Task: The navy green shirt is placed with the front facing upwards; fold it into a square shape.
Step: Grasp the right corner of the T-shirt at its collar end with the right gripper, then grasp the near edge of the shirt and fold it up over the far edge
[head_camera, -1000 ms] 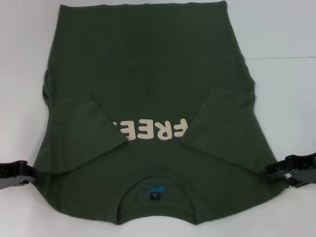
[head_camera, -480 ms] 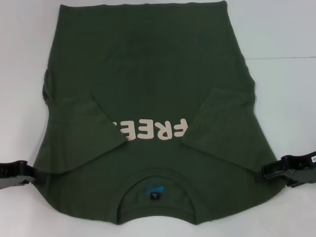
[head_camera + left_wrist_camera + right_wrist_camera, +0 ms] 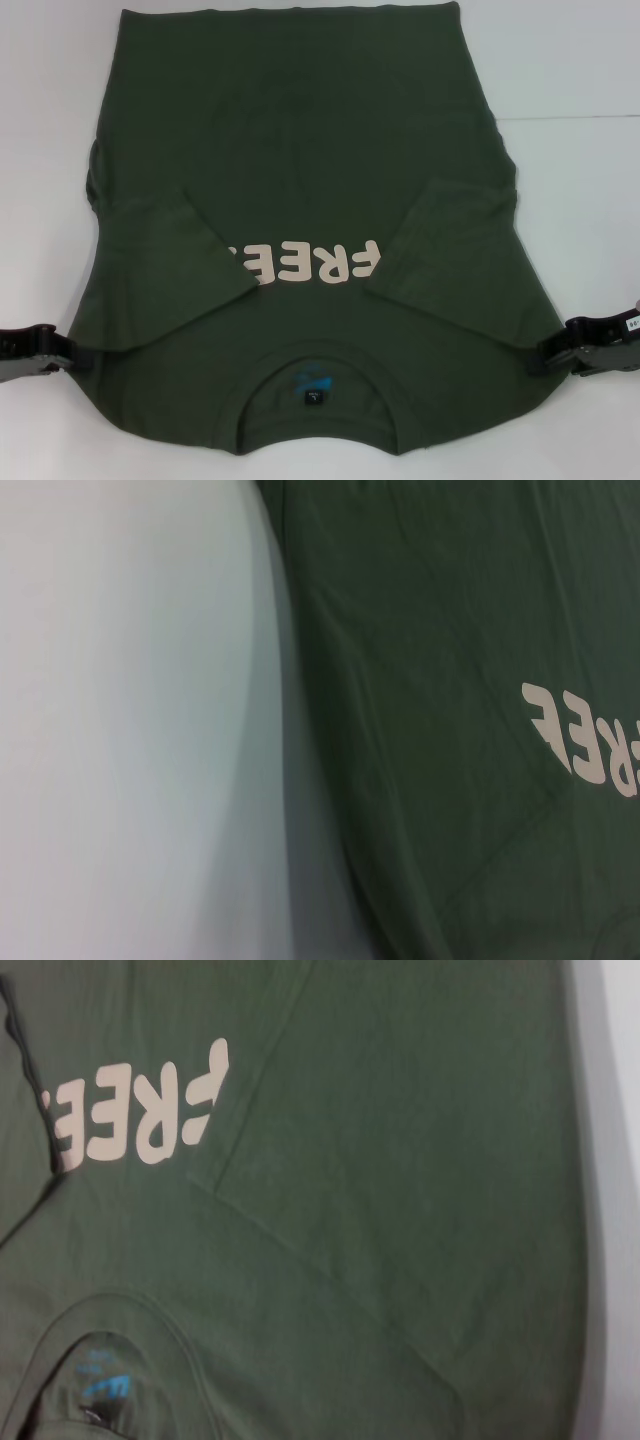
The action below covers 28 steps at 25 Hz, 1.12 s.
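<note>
The navy green shirt (image 3: 300,200) is lying flat across the middle of the white surface (image 3: 570,70), front up, collar (image 3: 315,385) toward the near edge and hem toward the far edge. Both sleeves are already turned inward, partly covering the cream "FREE!" lettering (image 3: 305,262).

The left pincer (image 3: 62,352) is being seen low at the shirt's shoulder edge on the left side, and the right pincer (image 3: 550,355) at the matching edge on the right. Whether either is closed on cloth cannot be told; the fingertips are hidden against the dark fabric.

The step in hand is judged to be the taking of both shoulder corners for a fold toward the hem. It is best done with both layers being pinched evenly, both corners being lifted level, and the tucked sleeves being left undisturbed.
</note>
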Motion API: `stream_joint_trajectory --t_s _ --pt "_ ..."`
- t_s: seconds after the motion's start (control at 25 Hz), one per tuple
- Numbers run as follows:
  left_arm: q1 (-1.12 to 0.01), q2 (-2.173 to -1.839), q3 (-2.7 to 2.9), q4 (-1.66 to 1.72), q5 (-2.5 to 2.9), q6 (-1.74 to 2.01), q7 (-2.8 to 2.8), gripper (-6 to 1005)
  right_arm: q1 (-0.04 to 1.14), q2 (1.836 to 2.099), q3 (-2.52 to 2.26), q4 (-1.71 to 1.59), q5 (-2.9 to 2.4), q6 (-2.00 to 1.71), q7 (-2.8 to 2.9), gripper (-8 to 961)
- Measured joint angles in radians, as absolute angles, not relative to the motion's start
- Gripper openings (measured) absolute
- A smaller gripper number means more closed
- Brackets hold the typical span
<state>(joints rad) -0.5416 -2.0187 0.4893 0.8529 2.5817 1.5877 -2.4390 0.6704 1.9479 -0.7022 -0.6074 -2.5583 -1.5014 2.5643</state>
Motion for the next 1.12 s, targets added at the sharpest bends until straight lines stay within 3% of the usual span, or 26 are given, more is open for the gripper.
stream_joint_trajectory --t_s 0.12,0.44,0.68,0.84,1.12 --pt "-0.542 -2.019 0.489 0.853 2.582 1.588 -2.439 34 0.671 1.949 -0.71 -0.607 -2.559 -1.498 2.566 372" --pt "-0.543 -2.019 0.489 0.853 2.582 1.588 -2.439 34 0.672 1.95 -0.718 -0.61 -2.559 -1.499 2.561 136" --pt "-0.54 -2.019 0.489 0.853 2.567 1.588 -2.438 34 0.677 1.95 -0.735 -0.615 -2.559 -1.504 2.545 42" --pt "-0.536 -2.015 0.489 0.853 2.56 1.606 -2.434 35 0.682 1.948 -0.736 -0.618 -2.558 -1.543 2.52 42" --pt "-0.518 -1.993 0.426 0.856 2.567 1.724 -2.41 35 0.672 1.914 -0.736 -0.62 -2.558 -1.677 2.473 42"
